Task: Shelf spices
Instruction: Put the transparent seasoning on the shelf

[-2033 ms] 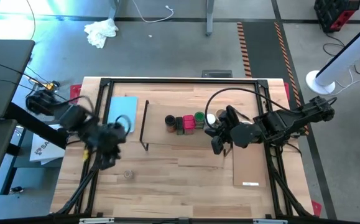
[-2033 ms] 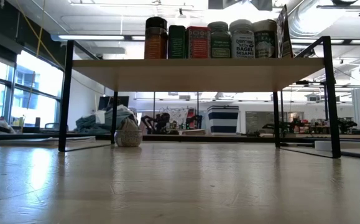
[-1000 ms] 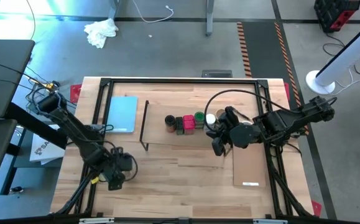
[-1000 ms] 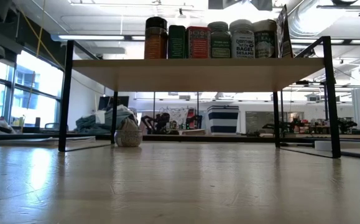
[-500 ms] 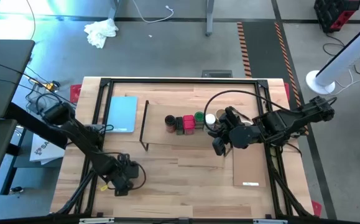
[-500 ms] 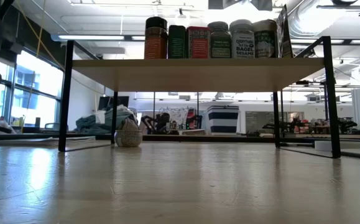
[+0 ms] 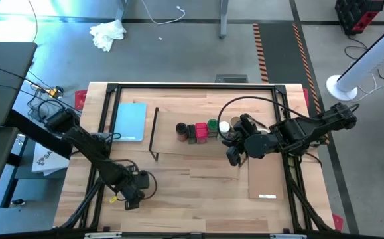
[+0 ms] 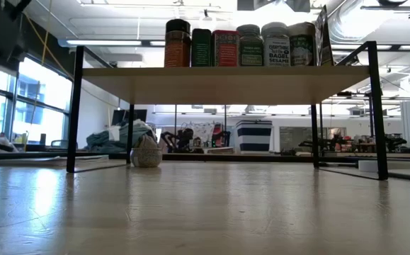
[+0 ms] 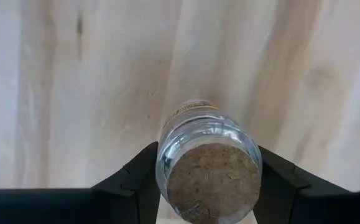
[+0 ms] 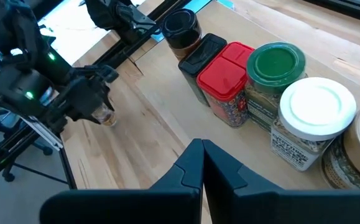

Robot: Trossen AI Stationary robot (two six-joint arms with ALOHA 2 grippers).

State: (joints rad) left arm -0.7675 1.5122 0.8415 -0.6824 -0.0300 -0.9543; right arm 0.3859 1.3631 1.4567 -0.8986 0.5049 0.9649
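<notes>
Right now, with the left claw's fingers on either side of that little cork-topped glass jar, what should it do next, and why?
Probably lift it toward the wooden shelf: the left gripper has the small cork-topped glass jar between its fingers, upright on the table.

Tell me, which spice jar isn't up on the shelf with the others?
The small clear jar with the cork top. It stands alone on the table in front of the shelf, between the left gripper's fingers; the others line up on the shelf.

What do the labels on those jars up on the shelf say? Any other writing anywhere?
"EVERYTHING BUT THE BAGEL SESAME": white-topped jar on the shelf; only "BAGEL SESAME" reads surely.
The other jars' labels: too small to read.
Print on the cardboard beside the table: unreadable.
</notes>
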